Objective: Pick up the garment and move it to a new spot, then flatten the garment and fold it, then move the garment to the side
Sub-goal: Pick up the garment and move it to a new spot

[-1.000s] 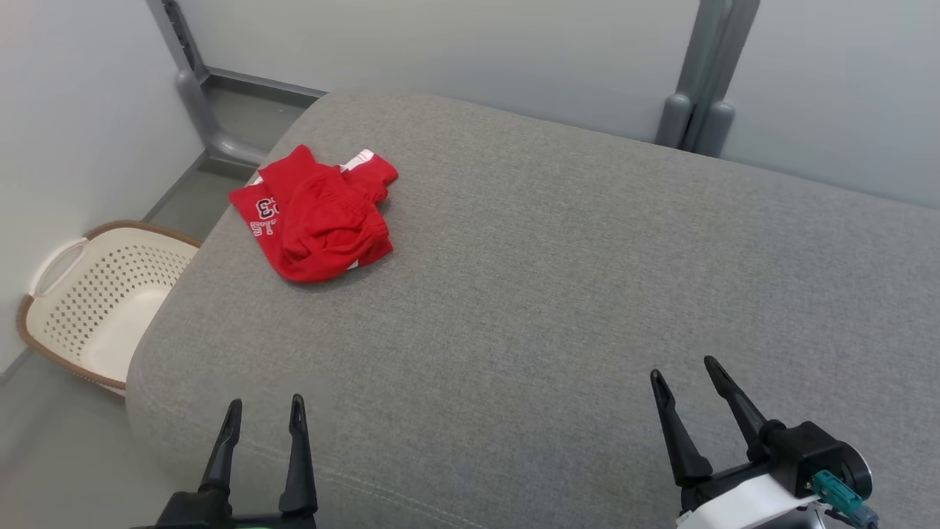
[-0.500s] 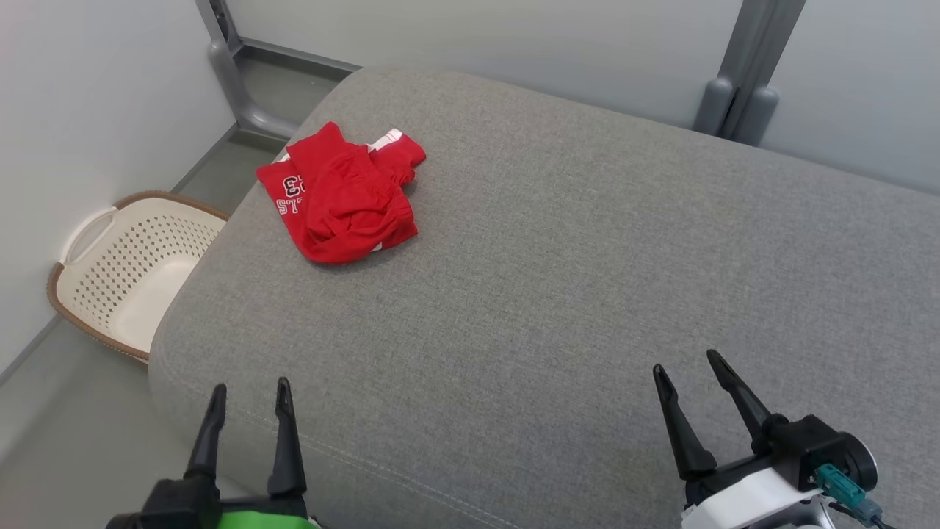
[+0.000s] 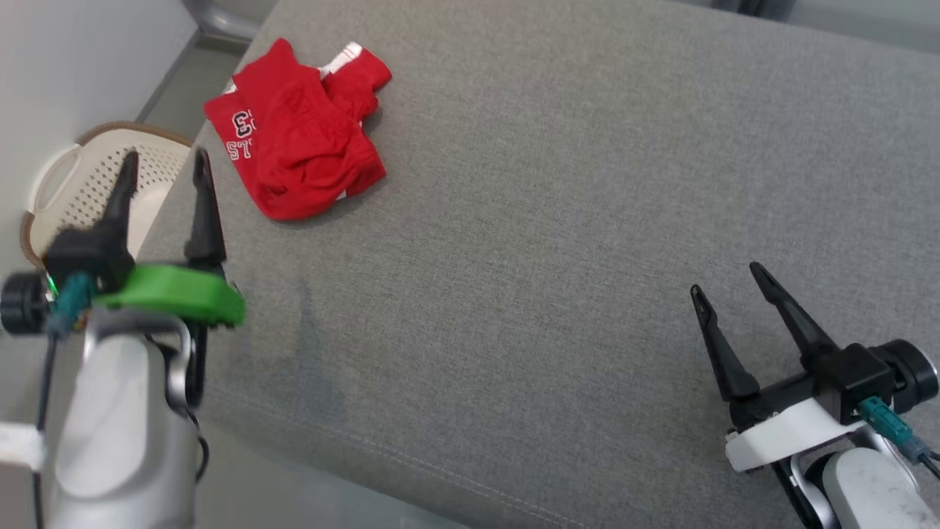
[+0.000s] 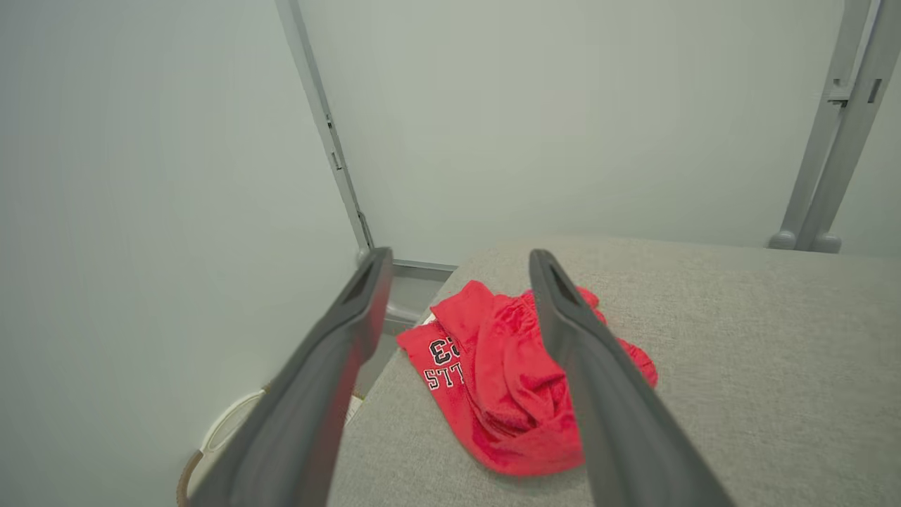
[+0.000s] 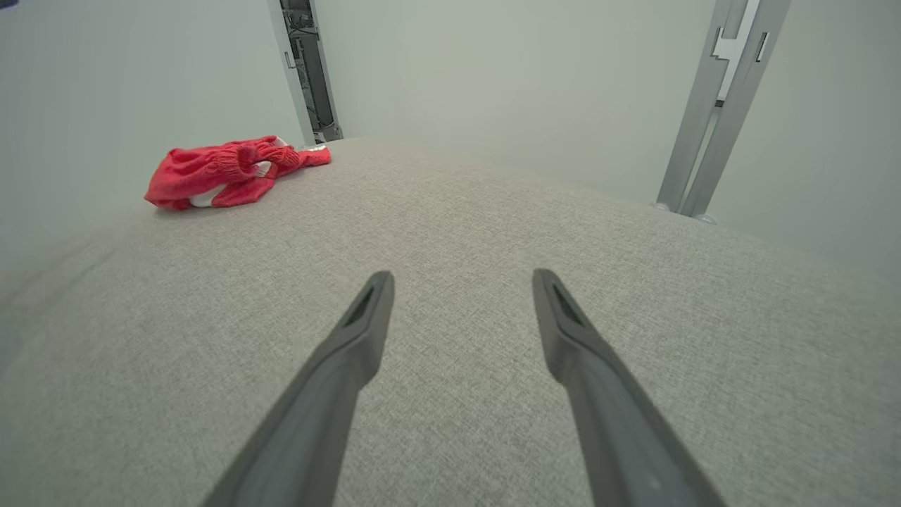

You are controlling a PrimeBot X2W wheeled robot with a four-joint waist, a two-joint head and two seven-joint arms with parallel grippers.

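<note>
Right hand is hovering near right, fingers spread, holding nothing. Left hand, also spread and empty, is advancing from the near edge toward the red garment, lying crumpled at the far left of the grey cushion. Pickup appears to be beginning.

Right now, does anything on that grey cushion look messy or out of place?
The red garment lies crumpled in a heap near the far left corner of the grey cushion, folded over itself so its lettering is partly hidden. Nothing looks spilled or damaged.
</note>
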